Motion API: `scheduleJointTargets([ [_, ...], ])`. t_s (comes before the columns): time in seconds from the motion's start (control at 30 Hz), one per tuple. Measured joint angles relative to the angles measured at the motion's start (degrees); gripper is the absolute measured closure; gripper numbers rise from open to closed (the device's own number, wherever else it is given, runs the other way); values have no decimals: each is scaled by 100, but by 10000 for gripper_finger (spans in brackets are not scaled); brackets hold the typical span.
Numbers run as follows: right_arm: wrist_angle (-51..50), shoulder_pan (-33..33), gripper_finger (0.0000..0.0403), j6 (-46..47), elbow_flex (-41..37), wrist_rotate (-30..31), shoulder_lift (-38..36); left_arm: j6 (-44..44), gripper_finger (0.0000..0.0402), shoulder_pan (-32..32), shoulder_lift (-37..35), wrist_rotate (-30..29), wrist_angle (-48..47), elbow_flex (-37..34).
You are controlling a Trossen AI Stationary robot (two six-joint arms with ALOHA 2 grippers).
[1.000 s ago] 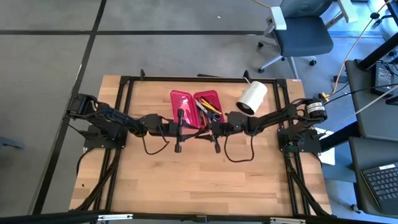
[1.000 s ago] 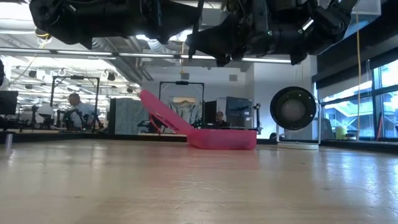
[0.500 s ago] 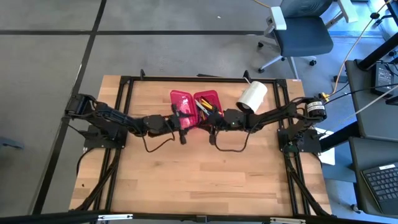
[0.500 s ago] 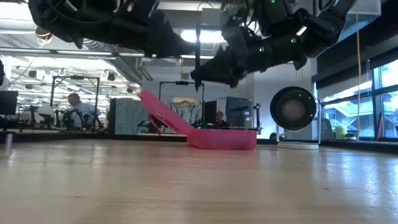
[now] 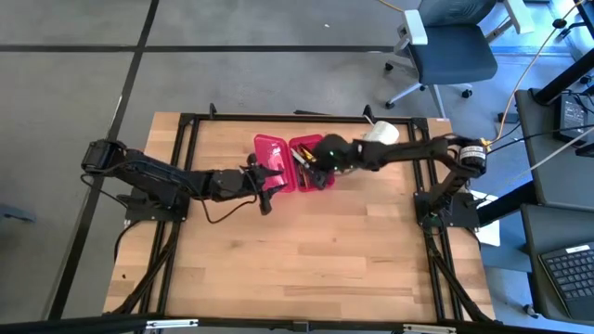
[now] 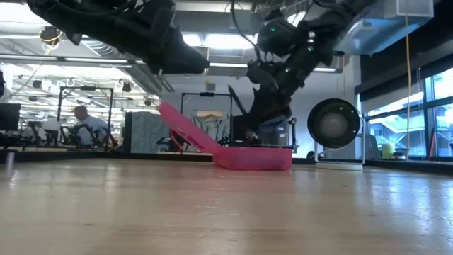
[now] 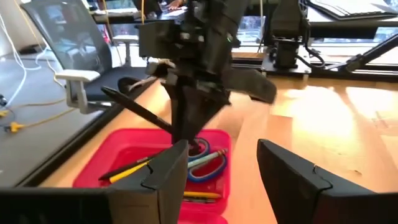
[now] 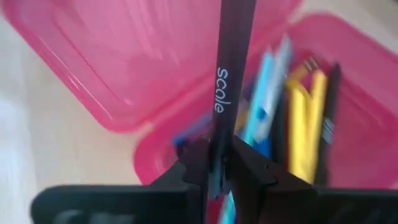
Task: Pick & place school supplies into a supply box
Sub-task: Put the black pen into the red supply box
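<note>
you're looking at a table [image 5: 278, 260] of pale wood planks, smooth with a low sheen, framed in matt black metal. the box [image 5: 275, 148] near the upper middle of the high view is glossy, see-through pink plastic. inside it, the scissors [image 7: 208, 167] have smooth blue plastic handles, and the yellow pencil [image 8: 314, 118] looks glossy. the ruler [image 8: 227, 87] is dark matt plastic with white print. the fingers [image 7: 155, 180] at the bottom of the left wrist view are matt black plastic. the white cylinder, upper right, looks hard-shelled.

One supply box [image 5: 290, 161], one white cylinder [image 5: 379, 135]
</note>
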Motion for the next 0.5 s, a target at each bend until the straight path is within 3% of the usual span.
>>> scheduleJointTargets([
  [0.2, -2119, -443, 355, 105, 925, -36, 64, -141, 217, 4, -2, 194, -156, 0],
  [0.5, -2038, -696, 354, -52, 957, -520, 509, -130, 217, 7, -7, 224, -166, 0],
])
